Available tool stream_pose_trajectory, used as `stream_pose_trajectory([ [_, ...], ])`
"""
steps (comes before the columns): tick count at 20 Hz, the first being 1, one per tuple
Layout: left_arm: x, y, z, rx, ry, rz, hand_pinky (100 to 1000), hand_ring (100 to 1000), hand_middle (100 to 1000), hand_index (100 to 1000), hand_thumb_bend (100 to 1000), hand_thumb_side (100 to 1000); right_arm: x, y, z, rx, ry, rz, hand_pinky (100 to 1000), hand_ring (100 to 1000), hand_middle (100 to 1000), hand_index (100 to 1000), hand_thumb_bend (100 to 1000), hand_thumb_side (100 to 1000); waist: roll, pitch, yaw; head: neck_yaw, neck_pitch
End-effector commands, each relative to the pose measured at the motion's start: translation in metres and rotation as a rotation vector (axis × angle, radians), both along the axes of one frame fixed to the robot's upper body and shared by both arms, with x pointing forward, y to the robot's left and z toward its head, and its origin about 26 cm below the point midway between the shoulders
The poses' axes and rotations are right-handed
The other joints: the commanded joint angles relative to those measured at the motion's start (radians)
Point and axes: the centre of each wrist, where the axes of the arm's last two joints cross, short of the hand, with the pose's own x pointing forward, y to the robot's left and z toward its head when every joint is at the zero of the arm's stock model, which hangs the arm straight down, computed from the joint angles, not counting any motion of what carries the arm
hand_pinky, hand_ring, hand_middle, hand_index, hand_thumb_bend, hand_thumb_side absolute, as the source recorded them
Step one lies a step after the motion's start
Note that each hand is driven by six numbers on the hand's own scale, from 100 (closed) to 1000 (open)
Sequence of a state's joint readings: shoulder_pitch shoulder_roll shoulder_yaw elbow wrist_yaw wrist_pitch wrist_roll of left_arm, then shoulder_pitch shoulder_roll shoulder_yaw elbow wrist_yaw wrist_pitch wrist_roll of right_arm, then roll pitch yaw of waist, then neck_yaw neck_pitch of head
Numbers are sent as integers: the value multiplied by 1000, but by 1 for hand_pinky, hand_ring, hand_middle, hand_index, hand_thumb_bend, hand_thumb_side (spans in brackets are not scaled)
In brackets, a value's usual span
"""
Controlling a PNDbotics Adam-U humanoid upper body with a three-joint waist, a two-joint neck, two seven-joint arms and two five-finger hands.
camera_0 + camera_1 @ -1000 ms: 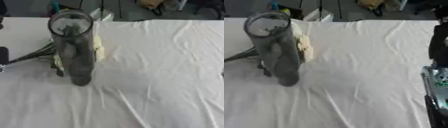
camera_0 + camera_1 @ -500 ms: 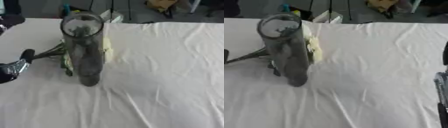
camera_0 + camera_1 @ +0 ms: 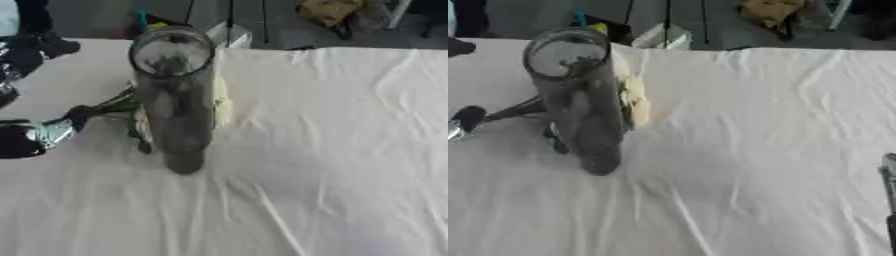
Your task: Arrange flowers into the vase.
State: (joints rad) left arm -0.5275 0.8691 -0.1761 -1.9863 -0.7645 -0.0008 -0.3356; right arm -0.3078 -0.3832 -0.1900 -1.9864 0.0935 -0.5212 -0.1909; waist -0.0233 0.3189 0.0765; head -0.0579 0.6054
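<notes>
A tall clear vase (image 3: 175, 100) stands upright on the white cloth (image 3: 332, 150), with pale flowers (image 3: 220, 102) lying just behind it. The left eye view shows the left hand (image 3: 39, 135) beside the dark stems (image 3: 114, 106), its fingers unreadable. Only the right eye view shows a sliver of the right hand (image 3: 888, 172), grip unclear.

Tall grey glass vase (image 3: 581, 100) upright on white tablecloth (image 3: 754, 150), pale flowers (image 3: 633, 100) lying behind it
</notes>
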Motion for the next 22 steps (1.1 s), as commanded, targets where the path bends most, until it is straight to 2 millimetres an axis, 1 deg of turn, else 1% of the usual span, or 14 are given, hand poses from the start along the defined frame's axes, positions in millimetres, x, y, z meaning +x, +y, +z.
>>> stream_pose_trajectory([
  [1, 2, 3, 12, 79, 20, 42, 799, 819, 834, 975, 390, 901, -3, -2, 8, -32, -19, 5, 629, 539, 515, 655, 100, 1000, 17, 0, -4, 3, -14],
  [3, 9, 5, 14, 100, 45, 55, 800, 825, 841, 975, 420, 893, -3, -2, 7, -35, -17, 7, 630, 538, 514, 655, 100, 1000, 18, 1, -6, 3, -14],
  [10, 31, 10, 16, 147, 91, 92, 796, 823, 830, 972, 469, 869, -2, 0, 6, -43, -13, 15, 631, 536, 511, 654, 100, 1000, 19, 9, -12, 2, -25],
  [14, 42, 13, 16, 152, 109, 128, 789, 813, 807, 965, 475, 873, -2, 0, 6, -48, -9, 18, 632, 534, 509, 654, 100, 1000, 19, 15, -15, 4, -34],
  [17, 55, 18, 12, 147, 147, 172, 776, 801, 798, 965, 477, 869, -2, 1, 5, -51, -8, 21, 632, 533, 508, 653, 100, 1000, 18, 19, -19, 7, -41],
  [22, 74, 23, 5, 128, 212, 204, 761, 795, 808, 970, 461, 872, -2, 1, 4, -54, -6, 23, 633, 530, 506, 652, 100, 1000, 15, 25, -26, 9, -48],
])
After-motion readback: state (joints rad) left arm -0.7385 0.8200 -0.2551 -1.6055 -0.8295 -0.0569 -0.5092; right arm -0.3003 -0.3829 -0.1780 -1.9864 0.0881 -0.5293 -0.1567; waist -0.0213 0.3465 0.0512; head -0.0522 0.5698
